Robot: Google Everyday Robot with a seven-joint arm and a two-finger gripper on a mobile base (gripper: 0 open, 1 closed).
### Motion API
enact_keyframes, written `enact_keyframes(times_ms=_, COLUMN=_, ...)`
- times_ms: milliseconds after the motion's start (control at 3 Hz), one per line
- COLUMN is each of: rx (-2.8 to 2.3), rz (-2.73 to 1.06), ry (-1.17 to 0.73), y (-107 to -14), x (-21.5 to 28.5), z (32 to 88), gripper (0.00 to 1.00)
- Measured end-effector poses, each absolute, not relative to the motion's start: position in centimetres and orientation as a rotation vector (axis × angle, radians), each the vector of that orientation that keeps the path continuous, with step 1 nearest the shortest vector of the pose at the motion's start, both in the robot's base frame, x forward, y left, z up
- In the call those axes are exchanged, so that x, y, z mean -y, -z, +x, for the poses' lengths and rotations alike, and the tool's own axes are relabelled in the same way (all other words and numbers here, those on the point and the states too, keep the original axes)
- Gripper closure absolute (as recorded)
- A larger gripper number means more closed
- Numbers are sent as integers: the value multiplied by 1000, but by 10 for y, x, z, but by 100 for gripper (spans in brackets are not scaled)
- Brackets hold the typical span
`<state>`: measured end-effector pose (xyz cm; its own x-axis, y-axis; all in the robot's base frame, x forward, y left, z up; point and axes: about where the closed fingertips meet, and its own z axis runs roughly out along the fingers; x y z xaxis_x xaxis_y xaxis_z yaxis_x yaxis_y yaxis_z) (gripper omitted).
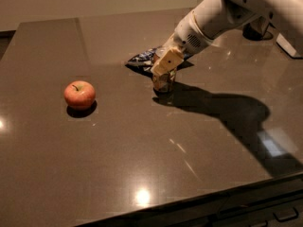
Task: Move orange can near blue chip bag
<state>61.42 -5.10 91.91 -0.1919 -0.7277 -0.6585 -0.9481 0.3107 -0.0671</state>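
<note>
one orange can (164,82), one blue chip bag (142,58) and one apple (79,94) are counted; the can (just beside the bag) is right by the gripper (165,71), its arm (222,14) slanted down from the right

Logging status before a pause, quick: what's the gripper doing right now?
Gripper: down at the top of the orange can, next to the blue chip bag; open or closed cannot be told.

Pincer (164,73) at orange can (164,84), just beside blue chip bag (141,59).
</note>
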Motion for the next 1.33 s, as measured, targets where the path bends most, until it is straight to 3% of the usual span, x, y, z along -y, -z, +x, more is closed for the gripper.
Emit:
enact_keyframes(times_ms=1000, rx=-1989, rz=-1494, ry=-460, y=-916, x=55, z=626, gripper=15)
enact_keyframes(times_ms=1333, rx=-1989, rz=-1497, ry=-464, y=-915, x=53, z=626, gripper=0)
